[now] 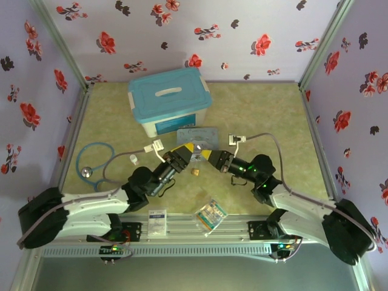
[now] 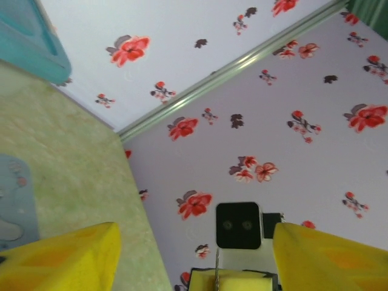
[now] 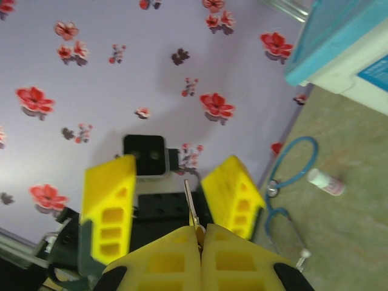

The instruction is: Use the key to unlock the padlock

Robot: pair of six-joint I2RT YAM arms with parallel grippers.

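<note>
The white-and-black left arm (image 1: pixel 91 209) and right arm (image 1: pixel 300 209) reach inward, tips facing. The yellow-fingered left claw (image 2: pixel 195 242) gapes wide; the right claw (image 3: pixel 200 232) pinches a thin silvery key (image 3: pixel 189 200).

Overhead downward, right wrist close, facing left claw (image 3: pixel 171 182)

blue-lidded bin (image 1: pixel 171 100) far centre | flat tin (image 1: pixel 197 133) before it | stethoscope (image 1: pixel 91 160) left | white cylinder (image 1: pixel 133 159) beside stethoscope
</note>
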